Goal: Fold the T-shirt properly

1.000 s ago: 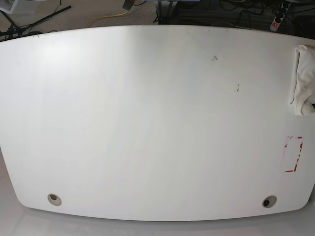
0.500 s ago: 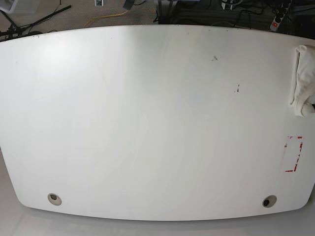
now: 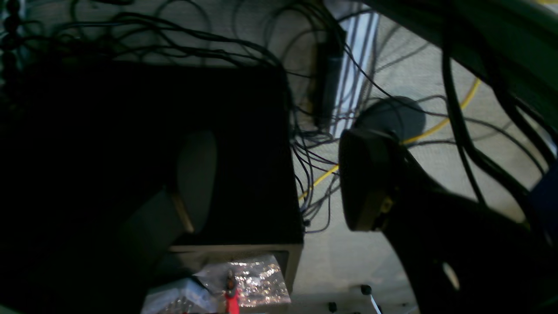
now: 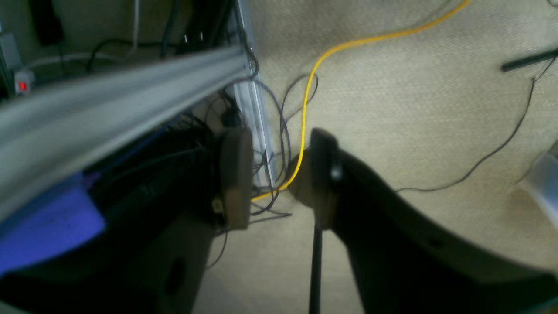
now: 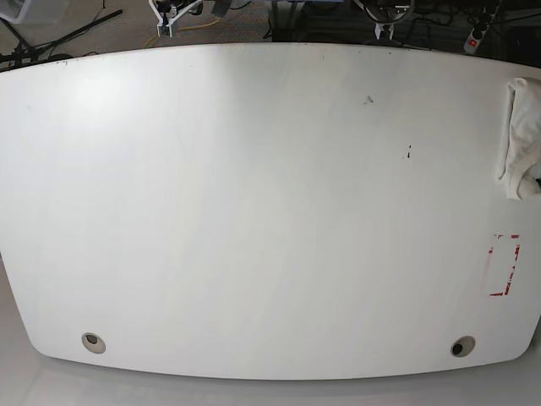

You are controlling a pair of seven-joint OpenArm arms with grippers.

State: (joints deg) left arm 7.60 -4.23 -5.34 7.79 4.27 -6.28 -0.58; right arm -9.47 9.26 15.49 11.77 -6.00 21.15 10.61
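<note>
The T-shirt (image 5: pixel 522 135) lies bunched in a white heap at the right edge of the white table (image 5: pixel 254 211); its print does not show. Both grippers hang beyond the table's far edge, far from the shirt. My left gripper (image 5: pixel 385 15) just shows at the top of the base view; in the left wrist view (image 3: pixel 279 183) it is open and empty over the floor. My right gripper (image 5: pixel 169 12) shows at the top left; in the right wrist view (image 4: pixel 279 179) it is open and empty above a yellow cable (image 4: pixel 305 109).
A red tape rectangle (image 5: pixel 505 265) marks the table near the right front. Two round cable holes (image 5: pixel 94 342) (image 5: pixel 462 347) sit near the front edge. Small dark marks (image 5: pixel 368 100) lie at mid right. Cables and a black box (image 3: pixel 152 152) are on the floor behind.
Both grippers have come into the base view at its top edge, beyond the table's far side. The T-shirt has not moved.
</note>
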